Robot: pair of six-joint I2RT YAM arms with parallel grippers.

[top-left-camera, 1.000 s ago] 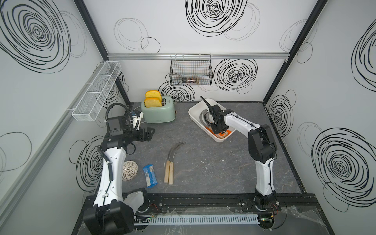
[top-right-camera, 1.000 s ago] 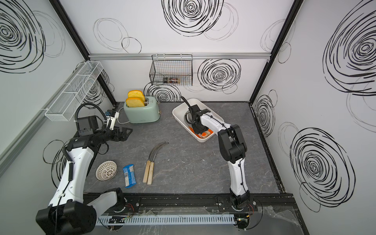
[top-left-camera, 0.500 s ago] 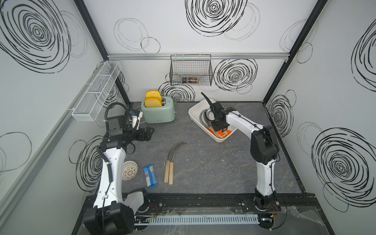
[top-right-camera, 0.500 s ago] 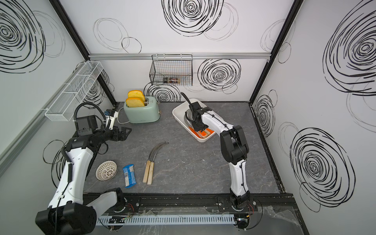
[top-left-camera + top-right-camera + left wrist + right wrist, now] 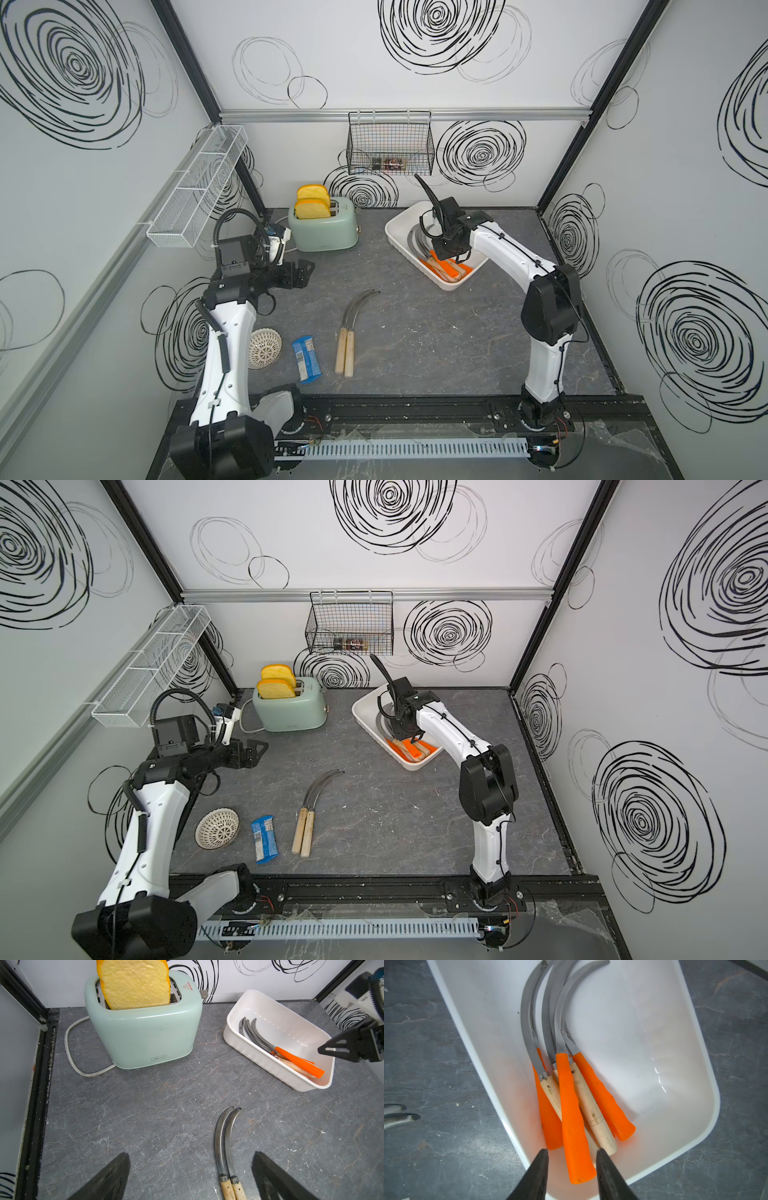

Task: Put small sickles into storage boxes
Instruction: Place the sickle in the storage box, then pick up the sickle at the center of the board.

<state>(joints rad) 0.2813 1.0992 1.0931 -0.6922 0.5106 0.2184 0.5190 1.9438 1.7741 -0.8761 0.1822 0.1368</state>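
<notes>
A white storage box (image 5: 398, 244) (image 5: 365, 720) stands at the back right of the table and holds several small sickles with orange and pale wooden handles (image 5: 575, 1118) (image 5: 295, 1061). My right gripper (image 5: 572, 1150) (image 5: 446, 249) hovers over the box's near end. It is open, its jaws either side of the topmost orange handle with a gap on both sides. Two wooden-handled sickles (image 5: 351, 332) (image 5: 309, 816) (image 5: 225, 1147) lie side by side mid-table. My left gripper (image 5: 191, 1169) (image 5: 301, 272) is open and empty, held above the table left of that pair.
A mint toaster (image 5: 324, 228) with two bread slices stands at the back, its cord trailing left. A white perforated bowl (image 5: 264, 348) and a blue packet (image 5: 306, 365) lie front left. A black wire basket (image 5: 390, 143) and a white mesh rack (image 5: 199, 195) hang on the walls.
My right gripper has risen a little above the box and shifted slightly toward the back. The left arm has hardly moved.
</notes>
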